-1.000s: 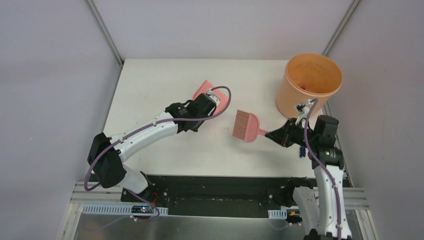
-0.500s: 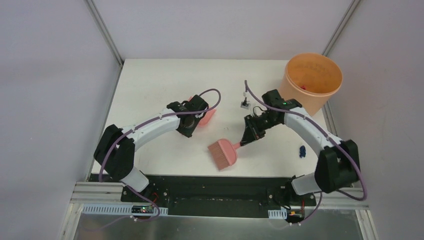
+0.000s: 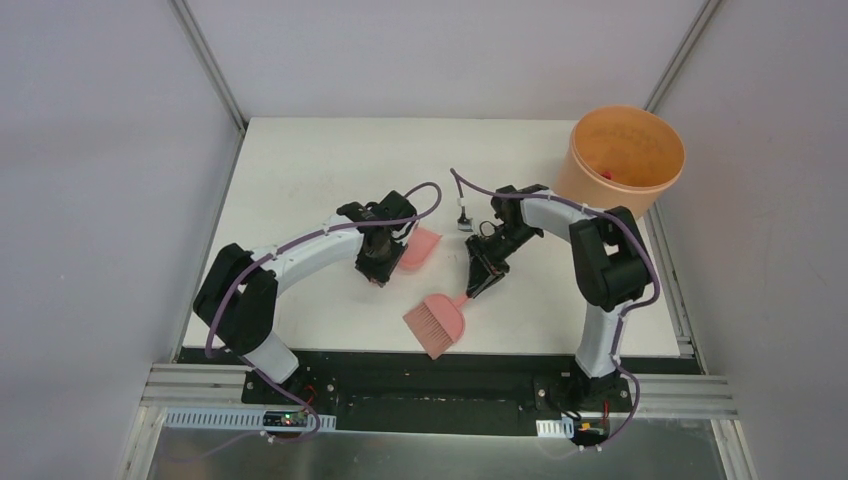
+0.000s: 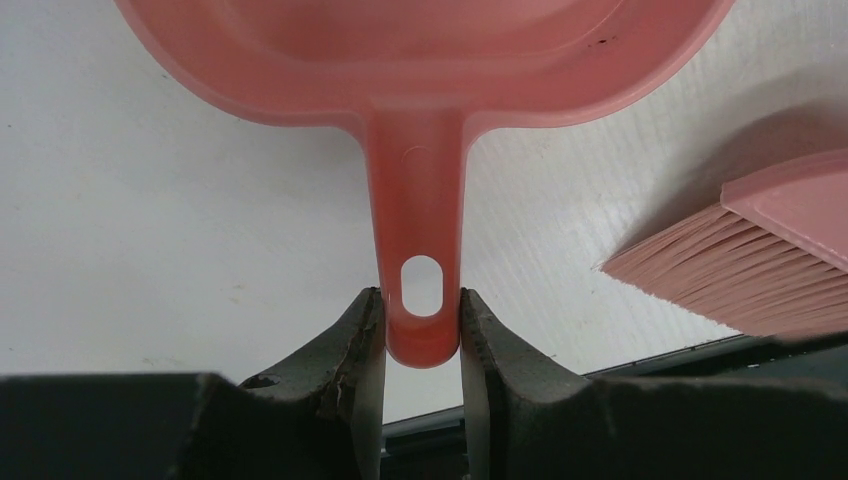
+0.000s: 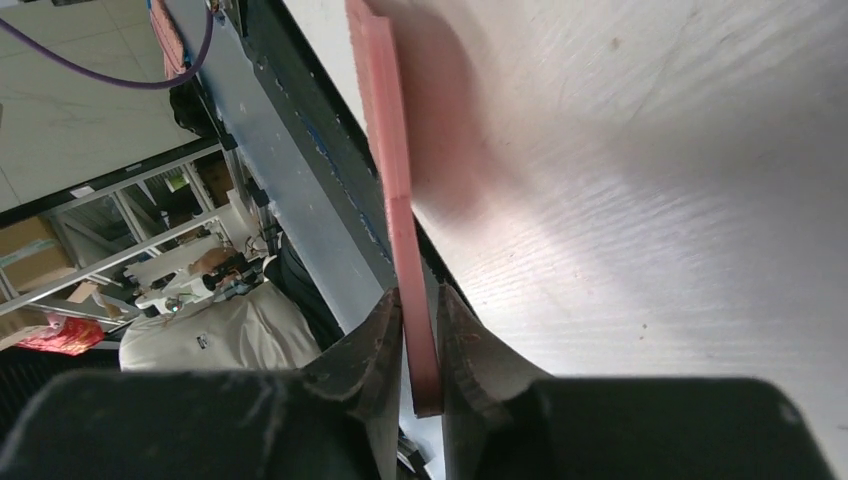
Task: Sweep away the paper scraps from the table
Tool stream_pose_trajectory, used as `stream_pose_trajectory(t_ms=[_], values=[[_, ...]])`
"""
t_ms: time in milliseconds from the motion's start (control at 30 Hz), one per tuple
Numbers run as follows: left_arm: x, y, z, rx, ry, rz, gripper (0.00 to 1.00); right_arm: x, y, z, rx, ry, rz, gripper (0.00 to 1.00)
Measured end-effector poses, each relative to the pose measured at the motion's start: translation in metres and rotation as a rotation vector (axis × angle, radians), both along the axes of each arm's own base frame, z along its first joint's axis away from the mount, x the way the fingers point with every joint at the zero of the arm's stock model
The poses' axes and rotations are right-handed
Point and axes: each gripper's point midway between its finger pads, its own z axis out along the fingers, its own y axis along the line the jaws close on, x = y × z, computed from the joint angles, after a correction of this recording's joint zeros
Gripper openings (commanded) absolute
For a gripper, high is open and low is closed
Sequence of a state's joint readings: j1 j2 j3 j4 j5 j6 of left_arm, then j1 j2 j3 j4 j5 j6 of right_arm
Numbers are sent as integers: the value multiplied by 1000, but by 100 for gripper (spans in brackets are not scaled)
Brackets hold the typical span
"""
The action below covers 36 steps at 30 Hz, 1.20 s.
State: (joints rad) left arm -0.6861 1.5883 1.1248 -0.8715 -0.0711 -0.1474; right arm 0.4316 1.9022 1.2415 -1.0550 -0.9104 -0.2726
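From above, the left gripper point(image 3: 388, 268) is clamped on the dustpan point(image 3: 420, 246) at the middle of the table point(image 3: 300, 170). The right gripper point(image 3: 475, 288) is clamped on the brush point(image 3: 437, 325), which slants toward the front edge. I see no paper scraps. Left wrist: the brush point(image 4: 760, 270) lies right of the dustpan point(image 4: 430, 40). Right wrist: the handle is pinched edge-on.

Dustpan point(image 4: 417, 190) – smooth glossy pink plastic; brush point(image 4: 745, 265) bristles fine, matt; table point(image 4: 150, 250) matt white, faintly grained.

This looks like a robotics lab cell. The white desk point(image 3: 300, 160) is boxed in by plain grey panels point(image 3: 100, 150) on aluminium posts point(image 3: 207, 60). Beyond the right gripper point(image 5: 420, 300), past the desk's edge, stand metal racks point(image 5: 130, 225) with cardboard boxes point(image 5: 28, 245) and, seemingly, a person in white point(image 5: 215, 335).
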Motion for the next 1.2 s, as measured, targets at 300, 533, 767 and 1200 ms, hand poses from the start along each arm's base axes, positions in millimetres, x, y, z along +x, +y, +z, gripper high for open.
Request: stream_pose_trajectory(t_ms=[300, 533, 767, 1200], values=[[-14, 8, -14, 61, 72, -6, 34, 17, -1, -25, -77, -12, 2, 45], [-16, 9, -17, 70, 89, -11, 40, 31, -13, -38, -173, -82, -2, 49], [-16, 9, -17, 70, 88, -15, 40, 46, -28, -31, -217, -151, -44, 49], [-10, 3, 2, 7, 20, -41, 41, 54, -47, 27, -212, -319, -119, 93]])
